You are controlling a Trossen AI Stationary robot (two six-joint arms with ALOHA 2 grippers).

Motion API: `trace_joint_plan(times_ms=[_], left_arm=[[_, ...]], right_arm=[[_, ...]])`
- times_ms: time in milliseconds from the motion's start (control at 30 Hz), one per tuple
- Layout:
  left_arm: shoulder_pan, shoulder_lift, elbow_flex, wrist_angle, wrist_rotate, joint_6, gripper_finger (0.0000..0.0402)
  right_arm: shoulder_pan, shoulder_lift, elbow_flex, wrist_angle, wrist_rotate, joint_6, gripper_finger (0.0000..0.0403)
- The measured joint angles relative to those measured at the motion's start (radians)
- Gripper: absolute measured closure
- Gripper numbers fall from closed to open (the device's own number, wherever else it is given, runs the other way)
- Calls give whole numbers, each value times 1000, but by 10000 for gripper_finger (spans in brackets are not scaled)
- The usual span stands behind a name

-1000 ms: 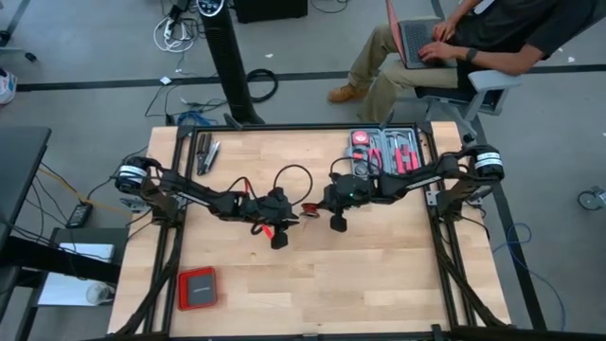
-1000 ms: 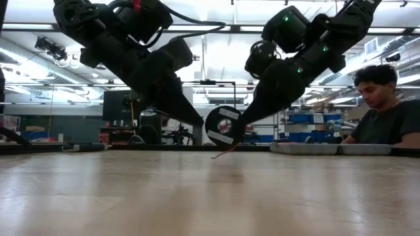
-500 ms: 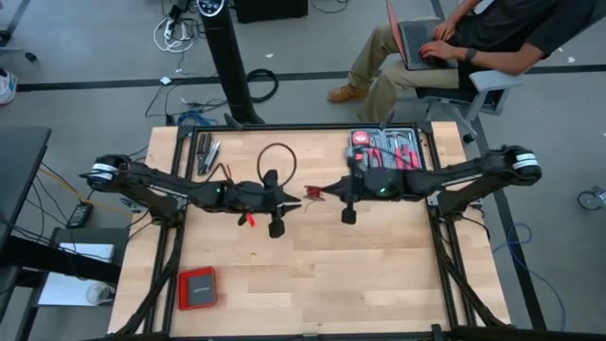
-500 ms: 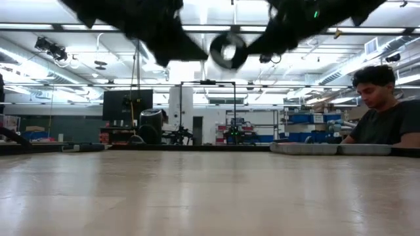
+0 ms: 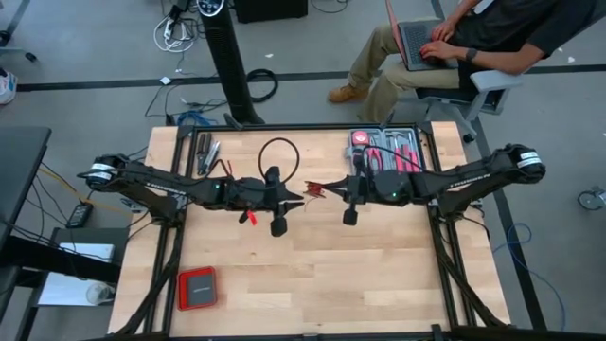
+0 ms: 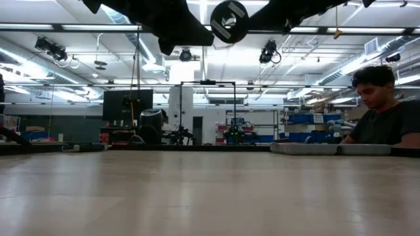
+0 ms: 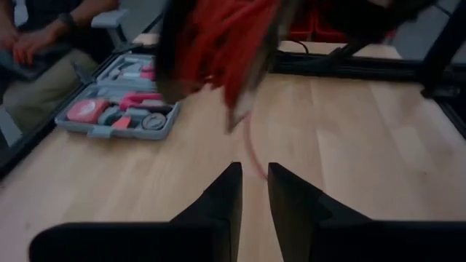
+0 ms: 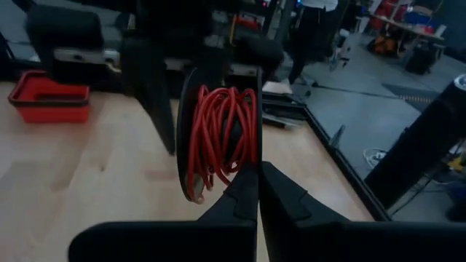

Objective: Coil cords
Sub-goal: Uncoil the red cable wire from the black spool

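High over the middle of the wooden table [image 5: 379, 275], I held the spool [image 8: 218, 142] of red cord [image 8: 211, 138] by its rim in my right gripper [image 5: 327, 189], jaws pinched together on it, its round faces upright. My left gripper [image 5: 294, 201] hung just across from it, fingers slightly apart and empty as far as I could tell, a loose strand dangling between us. Behind, a person [image 6: 384, 108] sat beside the tool tray [image 5: 386, 150].

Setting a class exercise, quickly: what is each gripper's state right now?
Left gripper: slightly open, nothing seen clamped in it.
Right gripper: closed, holding the red cord spool by its rim.
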Motion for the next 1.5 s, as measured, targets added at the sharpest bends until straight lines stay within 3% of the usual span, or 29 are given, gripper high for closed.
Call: trace_joint_plan(times_ms=[433, 1367, 1500], left_arm=[[0, 0, 0, -12, 21, -172, 311], [4, 0, 0, -4, 23, -258, 302], [23, 0, 0, -5, 23, -328, 302]], right_arm=[[28, 7, 0, 82, 49, -85, 403], [48, 7, 0, 125, 102, -138, 403], [56, 7, 0, 126, 101, -149, 403]])
